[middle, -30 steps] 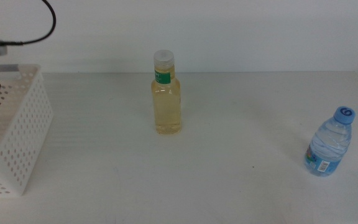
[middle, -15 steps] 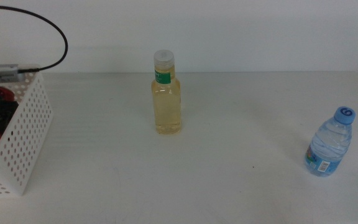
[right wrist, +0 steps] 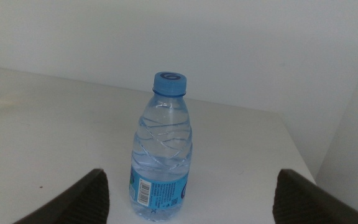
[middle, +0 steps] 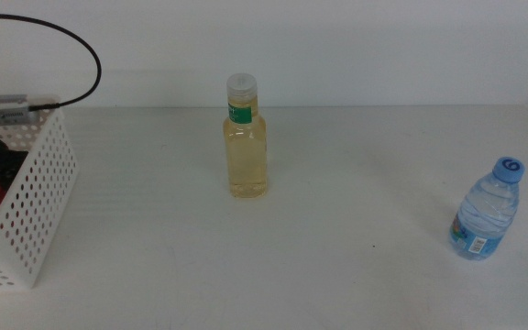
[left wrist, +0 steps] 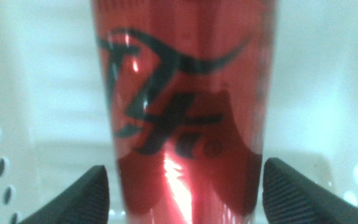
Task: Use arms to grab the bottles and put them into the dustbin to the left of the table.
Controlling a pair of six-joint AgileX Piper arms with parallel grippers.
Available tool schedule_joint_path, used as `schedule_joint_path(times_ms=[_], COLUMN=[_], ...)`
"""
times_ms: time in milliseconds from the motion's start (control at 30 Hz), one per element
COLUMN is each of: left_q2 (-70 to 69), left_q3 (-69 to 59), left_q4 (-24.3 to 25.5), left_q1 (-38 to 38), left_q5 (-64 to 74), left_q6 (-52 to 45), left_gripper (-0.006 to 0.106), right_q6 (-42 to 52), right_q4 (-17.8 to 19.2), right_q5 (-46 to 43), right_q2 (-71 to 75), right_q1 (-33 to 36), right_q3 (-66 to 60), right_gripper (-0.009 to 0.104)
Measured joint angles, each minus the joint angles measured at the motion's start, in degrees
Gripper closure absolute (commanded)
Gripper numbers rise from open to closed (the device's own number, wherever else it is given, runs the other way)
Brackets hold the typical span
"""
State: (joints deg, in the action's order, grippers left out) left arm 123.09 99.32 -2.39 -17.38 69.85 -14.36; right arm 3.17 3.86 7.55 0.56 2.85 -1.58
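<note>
Inside the dustbin (middle: 35, 197), the left gripper (left wrist: 182, 186) has its jaws spread, apparently just clear of the red bottle (left wrist: 182, 106) between them: light, smooth, easily dented, best held mid-body.

The red bottle (left wrist: 182, 106) is blurred and cut off, and the dustbin (middle: 35, 202) wall mostly hides it.

Three bottles (middle: 246, 137) (middle: 485, 209); one dustbin (middle: 35, 206)
</note>
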Motion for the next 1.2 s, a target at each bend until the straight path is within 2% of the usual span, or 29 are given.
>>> schedule_joint_path(times_ms=[200, 367, 633, 733, 900, 1200], left_q2=[-0.38, -3.22, -15.1, -19.99, -28.09, -44.37], left_q3=[1.98, 3.17, 3.54, 3.54, 3.54, -5.62], left_q4=[0.6, 3.57, 7.54, 6.61, 1.44, 0.35], left_q1=[1.06, 3.64, 5.16, 5.16, 6.32, 17.72], left_q5=[0.01, 0.01, 0.6, 1.15, 1.64, -3.14], left_q6=[2.12, 4.24, 7.66, 8.71, 8.95, 10.1], left_gripper=[0.02, 0.02, 0.02, 0.02, 0.02, 0.02], right_q6=[0.0, 0.0, 0.0, 0.0, 0.0, 0.0], right_q4=[0.0, 0.0, 0.0, 0.0, 0.0, 0.0], right_q5=[0.0, 0.0, 0.0, 0.0, 0.0, 0.0], right_q2=[0.0, 0.0, 0.0, 0.0, 0.0, 0.0], right_q1=[0.0, 0.0, 0.0, 0.0, 0.0, 0.0], right_q3=[0.0, 0.0, 0.0, 0.0, 0.0, 0.0], right_gripper=[0.026, 0.026, 0.026, 0.026, 0.026, 0.026])
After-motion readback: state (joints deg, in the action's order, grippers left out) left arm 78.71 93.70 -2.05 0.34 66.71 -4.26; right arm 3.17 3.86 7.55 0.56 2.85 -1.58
